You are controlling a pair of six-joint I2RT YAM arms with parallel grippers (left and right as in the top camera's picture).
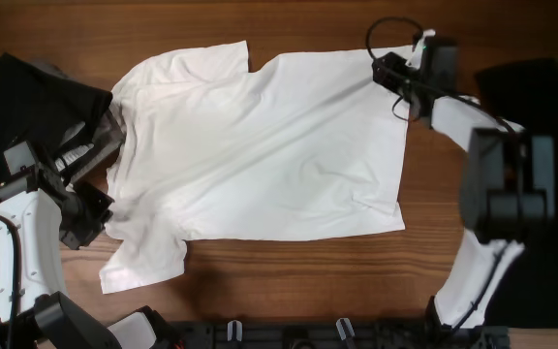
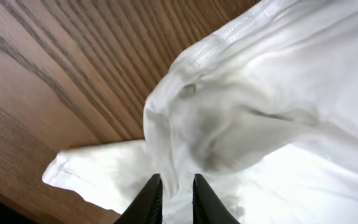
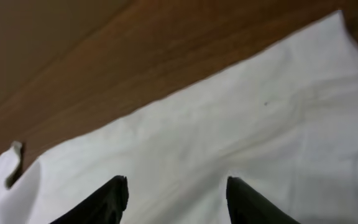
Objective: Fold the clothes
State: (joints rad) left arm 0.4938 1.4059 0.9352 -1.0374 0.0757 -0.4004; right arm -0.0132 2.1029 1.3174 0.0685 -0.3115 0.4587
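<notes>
The white T-shirt (image 1: 260,145) lies spread flat on the wooden table, collar end to the left and hem to the right. One sleeve (image 1: 143,262) points toward the front edge. My left gripper (image 1: 100,208) sits at the shirt's lower left, by the shoulder. In the left wrist view its jaws (image 2: 176,179) stand narrowly open, with a bunched fold of the shirt (image 2: 229,124) lying below the empty gap. My right gripper (image 1: 387,70) hovers at the shirt's far right corner. It is open (image 3: 177,180) over flat white cloth (image 3: 229,124), holding nothing.
A black garment (image 1: 27,97) and a grey striped one (image 1: 90,145) lie heaped at the left, touching the shirt's collar side. A dark cloth (image 1: 536,82) lies at the right behind the right arm. Bare wood (image 1: 308,271) runs along the front.
</notes>
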